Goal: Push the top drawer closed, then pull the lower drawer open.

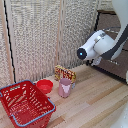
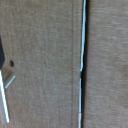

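The brown cabinet stands at the exterior view's right edge. Its top drawer [image 1: 106, 21] shows a dark front with a thin silver bar handle [image 1: 111, 31], and I cannot tell how far out it stands. The lower drawer [image 1: 117, 69] shows below the arm. My gripper [image 1: 96, 61] is close against the cabinet front, mostly hidden behind the white wrist. The wrist view is filled with brown wood split by a narrow dark seam [image 2: 82, 65], with a silver bar handle [image 2: 4, 100] at the frame's edge. No fingers show clearly there.
A red basket [image 1: 25, 102] sits at the exterior view's lower left. Near it are a red bowl [image 1: 44, 86], a pink cup [image 1: 64, 87] and a yellow box [image 1: 65, 73] on the wooden surface. Beige woven screens [image 1: 40, 40] stand behind.
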